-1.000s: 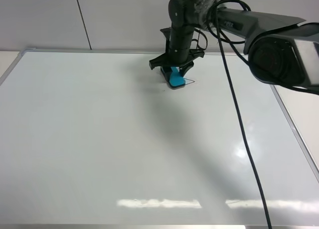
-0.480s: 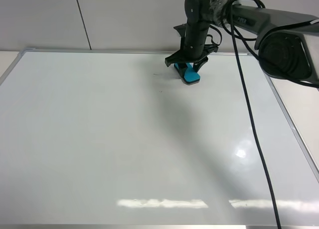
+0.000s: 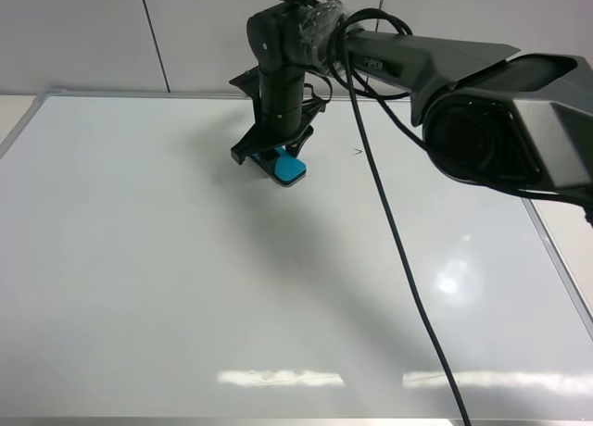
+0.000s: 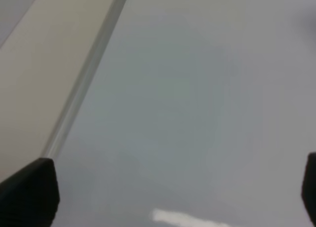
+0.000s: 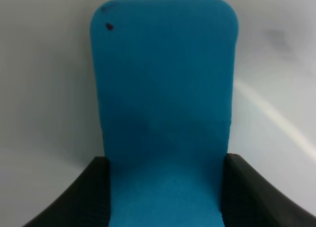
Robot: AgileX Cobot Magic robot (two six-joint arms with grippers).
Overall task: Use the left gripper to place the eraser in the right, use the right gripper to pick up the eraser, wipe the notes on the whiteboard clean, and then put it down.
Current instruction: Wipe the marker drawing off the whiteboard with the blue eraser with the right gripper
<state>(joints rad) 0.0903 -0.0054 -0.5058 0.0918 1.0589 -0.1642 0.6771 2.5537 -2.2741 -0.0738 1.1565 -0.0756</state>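
The right hand (image 3: 276, 159) is closed on the teal-blue eraser (image 3: 288, 170), gripping it by its two long sides. In the right wrist view its black fingers (image 5: 81, 200) press against both sides of the eraser (image 5: 163, 103), whose blue face is turned to the camera. The eraser sits at the far middle of the whiteboard (image 3: 185, 287), on it or just above it; contact cannot be told. The notes (image 3: 358, 152) show as a tiny black tick to the right of the eraser, apart from it. A black cable (image 3: 408, 287) trails from the arm across the board. The left hand (image 4: 168, 197) is open and empty, its fingertips (image 4: 27, 192) wide apart above the whiteboard's silver frame (image 4: 84, 84).
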